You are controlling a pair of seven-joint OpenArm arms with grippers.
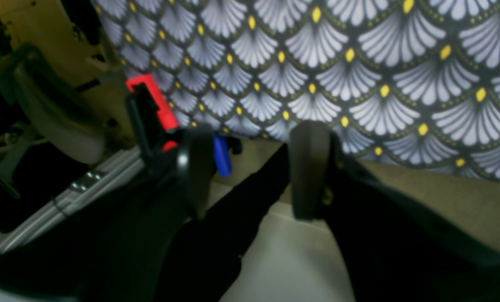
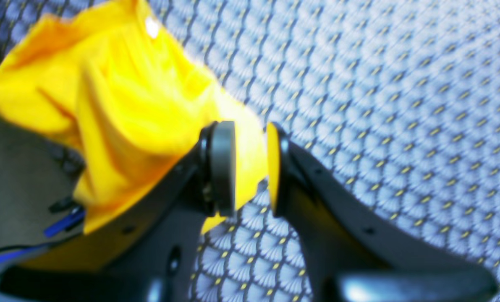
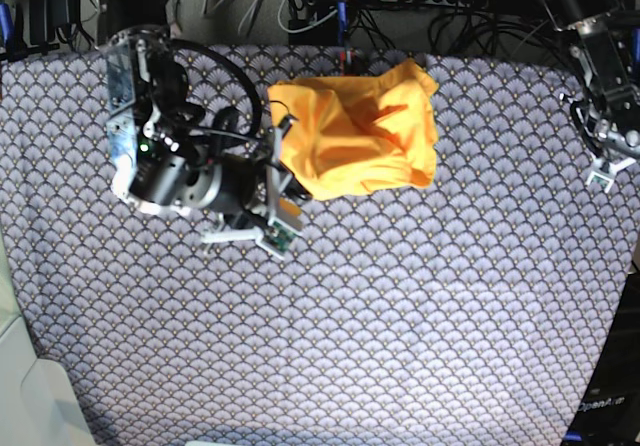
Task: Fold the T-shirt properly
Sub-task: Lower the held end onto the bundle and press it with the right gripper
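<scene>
At twelve o'clock on my base view, the T-shirt (image 3: 360, 138) lies bunched near the far edge of the scallop-patterned tablecloth (image 3: 420, 306). My right gripper (image 2: 250, 167) reaches it from nine o'clock; its fingers (image 2: 222, 167) stand a narrow way apart with an edge of yellow fabric between them, though I cannot tell whether they pinch it. My left gripper (image 1: 250, 172) sits at two o'clock past the cloth's edge, fingers (image 1: 310, 167) partly open, holding nothing.

Table w/ scallop cloth (image 3: 400, 306) — crumpled T-shirt (image 3: 360, 141) on it.
</scene>
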